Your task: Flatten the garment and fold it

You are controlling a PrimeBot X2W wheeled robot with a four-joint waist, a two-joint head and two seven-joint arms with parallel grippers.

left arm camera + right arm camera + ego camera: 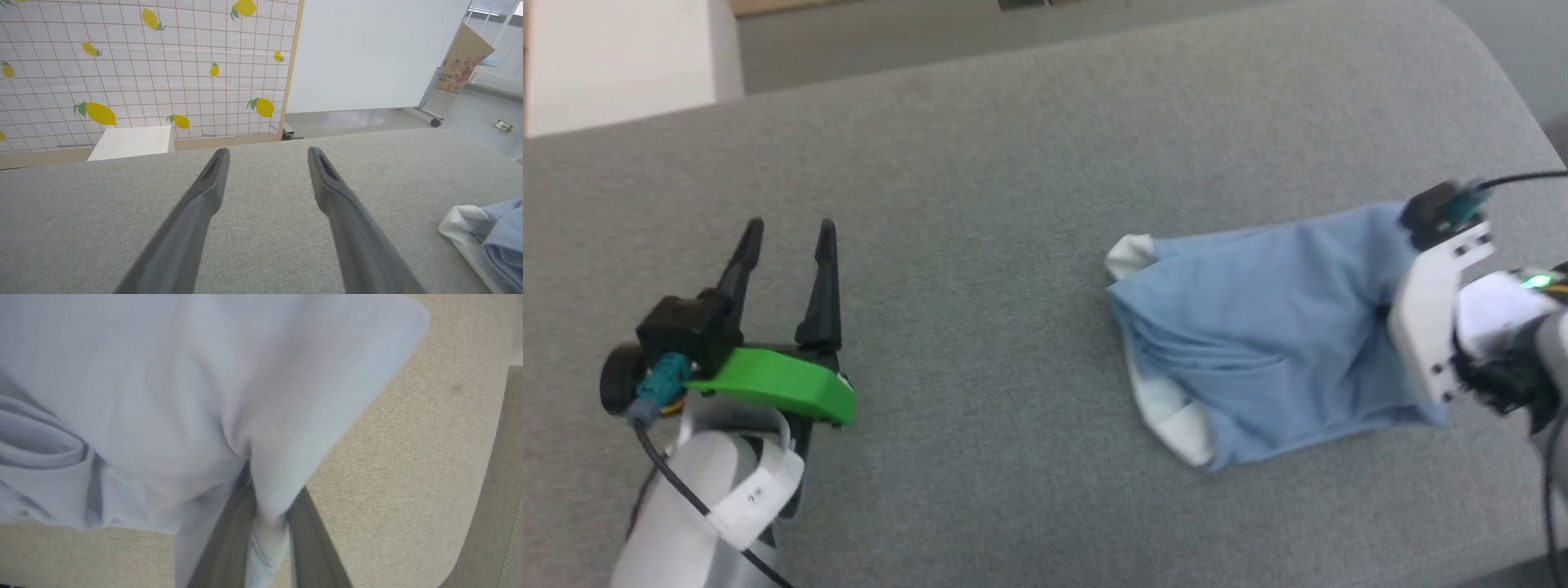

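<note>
Head view: the garment (pixel 1258 327) lies lengthwise left-right, my right end effector (pixel 1388 314) clamping its right end, my left end effector (pixel 788 233) gaping empty, well apart at lower left

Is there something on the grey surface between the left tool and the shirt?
Nothing visible: bare grey surface lies between the open left tool and the shirt. The right tool grips the shirt's right edge.

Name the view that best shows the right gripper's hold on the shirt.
Right wrist view: a shirt fold sits pinched between the fingers of the right gripper. Head view hides the fingers behind the wrist mount; left wrist view catches a shirt corner.
</note>
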